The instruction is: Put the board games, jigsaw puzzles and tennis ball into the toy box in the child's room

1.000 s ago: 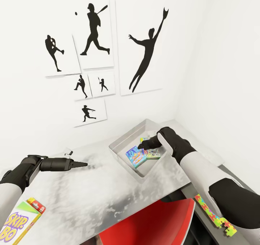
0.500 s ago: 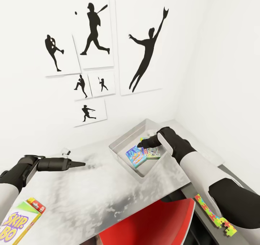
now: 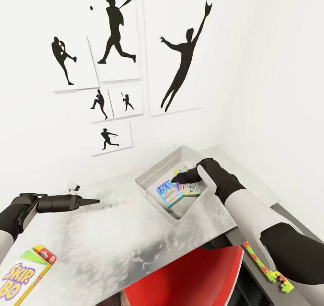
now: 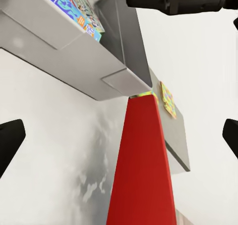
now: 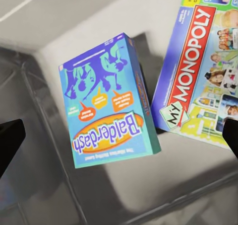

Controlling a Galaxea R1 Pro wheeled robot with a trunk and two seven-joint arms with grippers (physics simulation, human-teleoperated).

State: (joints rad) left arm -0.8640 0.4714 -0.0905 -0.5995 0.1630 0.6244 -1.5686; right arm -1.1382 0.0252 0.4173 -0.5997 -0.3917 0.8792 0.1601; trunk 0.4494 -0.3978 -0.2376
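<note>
On the white table (image 3: 112, 238), our right gripper (image 3: 176, 178) hangs wide open over the toy box (image 3: 150, 184) holding the blue game (image 5: 106, 103); our left gripper (image 3: 92, 201) also gapes wide.

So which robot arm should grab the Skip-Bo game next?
Probably the left. Its open end effector hovers over the table on the Skip-Bo box's side, while the right end effector is over the toy box.
</note>
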